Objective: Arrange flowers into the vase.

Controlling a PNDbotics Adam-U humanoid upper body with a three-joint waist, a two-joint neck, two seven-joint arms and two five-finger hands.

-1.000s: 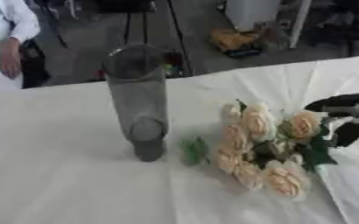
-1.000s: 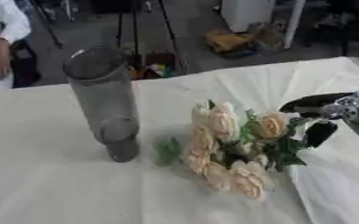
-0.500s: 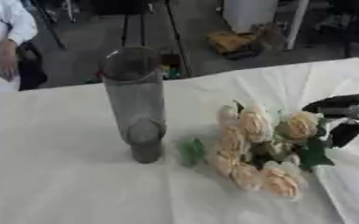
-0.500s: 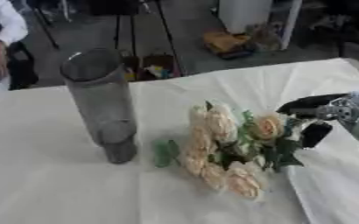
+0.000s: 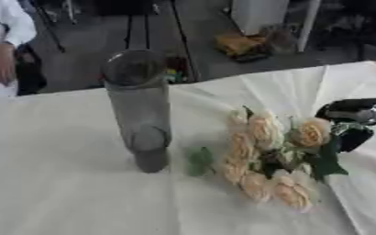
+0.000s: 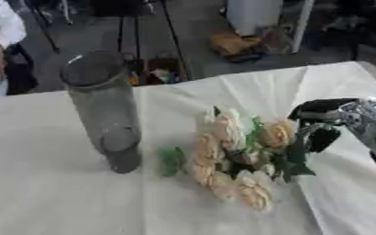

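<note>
Tall clear glass cylinder vase [image 5: 139,110] stands upright on the white tablecloth [image 5: 55,193], left of centre, nothing in it. Bunch of cream-peach artificial roses with dark green leaves [image 5: 270,156] lies flat on the cloth just right of the vase, not touching it. Right hand [image 6: 329,120], black with silver parts, comes in from the right edge at the bunch's right side; fingers spread with a gap between the upper finger and the lower one, lower tip against the leaves, nothing gripped. Left hand not visible in either view.
</note>
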